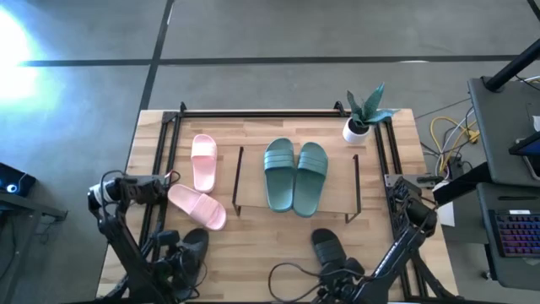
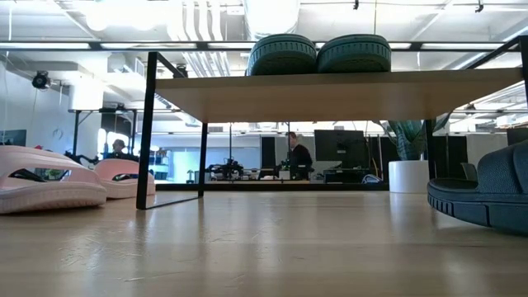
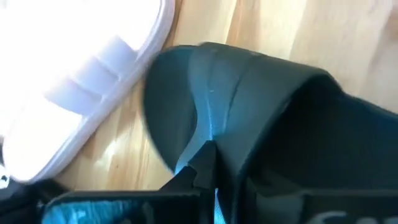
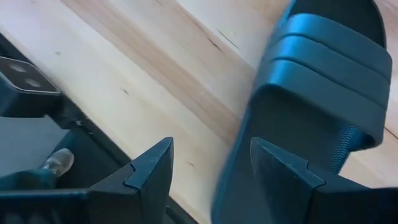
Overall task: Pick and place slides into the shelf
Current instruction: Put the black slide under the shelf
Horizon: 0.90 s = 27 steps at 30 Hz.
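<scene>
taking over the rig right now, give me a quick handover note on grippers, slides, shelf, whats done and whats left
Left gripper: shut on the strap of the left black slide at the table's near left.
Right gripper: open, at the edge of the right black slide, not gripping it.
Done: both teal slides sit side by side on the shelf.
Left: two pink slides on the table left of the shelf, plus both black ones.
Potted plant stands at the far right corner.

An open-plan office lab: monitors (image 2: 337,148), ceiling ducts (image 2: 198,21), seated person (image 2: 298,157).
</scene>
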Available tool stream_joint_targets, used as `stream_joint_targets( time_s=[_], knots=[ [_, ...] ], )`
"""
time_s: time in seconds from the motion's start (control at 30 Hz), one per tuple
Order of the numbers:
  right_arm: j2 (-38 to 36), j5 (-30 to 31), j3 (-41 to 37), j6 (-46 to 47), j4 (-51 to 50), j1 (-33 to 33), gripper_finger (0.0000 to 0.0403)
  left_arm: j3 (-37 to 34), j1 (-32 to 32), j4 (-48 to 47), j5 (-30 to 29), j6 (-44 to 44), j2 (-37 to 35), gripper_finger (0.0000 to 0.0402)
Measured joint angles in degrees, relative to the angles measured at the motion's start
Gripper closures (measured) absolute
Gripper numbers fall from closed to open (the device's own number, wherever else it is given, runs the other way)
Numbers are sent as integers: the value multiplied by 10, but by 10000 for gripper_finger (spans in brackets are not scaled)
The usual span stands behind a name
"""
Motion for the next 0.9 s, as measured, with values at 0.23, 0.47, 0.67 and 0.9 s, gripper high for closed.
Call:
stream_joint_targets(
  time_s=[0.23,0.47,0.67,0.9],
  knots=[
    [-1,28,58,-1,-29,-2,206,16,14,20,-92,32,-74,400],
    [-2,110,145,17,-168,-3,226,4,113,164,-148,228,-118,401],
    [-15,128,153,2,-168,-12,240,4,252,330,-112,429,-95,401],
    [-23,96,158,42,-165,-9,260,48,354,387,-103,475,-57,401]
  ],
)
